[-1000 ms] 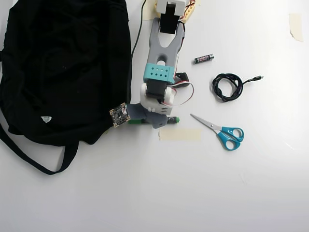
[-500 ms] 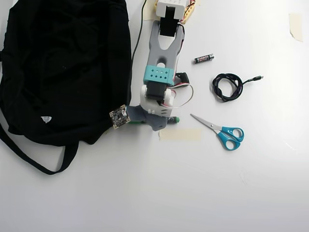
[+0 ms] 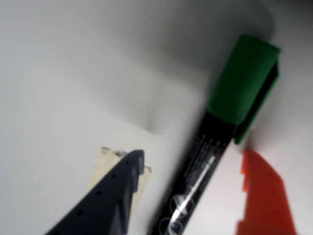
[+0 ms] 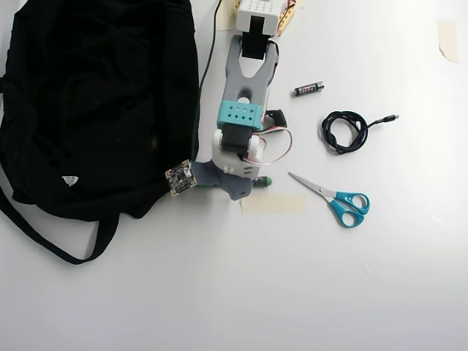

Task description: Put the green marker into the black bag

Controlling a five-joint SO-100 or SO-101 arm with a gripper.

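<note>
The green marker (image 3: 215,142) lies on the white table, its green cap (image 3: 242,81) pointing away in the wrist view. My gripper (image 3: 194,156) is open and straddles the dark barrel, with the dark finger (image 3: 115,191) to its left and the orange finger (image 3: 264,196) to its right, a small gap on each side. From overhead the gripper (image 4: 232,187) covers most of the marker, and only its green end (image 4: 265,180) pokes out to the right. The black bag (image 4: 95,110) lies flat on the left, its edge just beside the gripper.
A strip of beige tape (image 4: 272,204) sits just below the gripper. Blue-handled scissors (image 4: 338,199), a coiled black cable (image 4: 347,130) and a small black battery (image 4: 308,88) lie to the right. The bag's strap (image 4: 51,241) loops out at lower left.
The arm's upper links have shifted very slightly over the marker. The marker, the bag and the other things have not moved.
</note>
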